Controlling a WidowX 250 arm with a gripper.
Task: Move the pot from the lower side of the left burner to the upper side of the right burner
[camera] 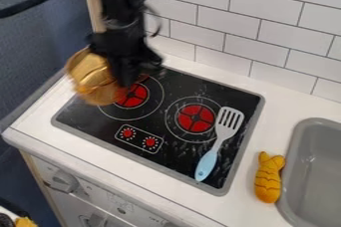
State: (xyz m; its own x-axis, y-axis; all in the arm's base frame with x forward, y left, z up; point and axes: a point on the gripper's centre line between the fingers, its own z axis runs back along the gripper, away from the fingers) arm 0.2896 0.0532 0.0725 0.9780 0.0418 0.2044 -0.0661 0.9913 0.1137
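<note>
- Tool [128, 74] blurred, dark on dark; can't tell if wide, narrow or gripping.
- Arm cut off at top edge; sink [319, 171] cut off at right.
- Count: 1 pot, 2 burners, 2 red stovetop knobs, 1 spatula [222, 134], 1 orange fish-shaped toy [268, 178].
- Pot [92, 74] tilted, against image-left side of tool, by left burner [133, 95].

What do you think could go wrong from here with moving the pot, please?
The spatula lies with its slotted head over the edge of the right burner, so the pot might land on it or knock it. The pot, beside the gripper, also appears to extend past the left edge of the stovetop, so a poor grip could perhaps drop it there.
</note>
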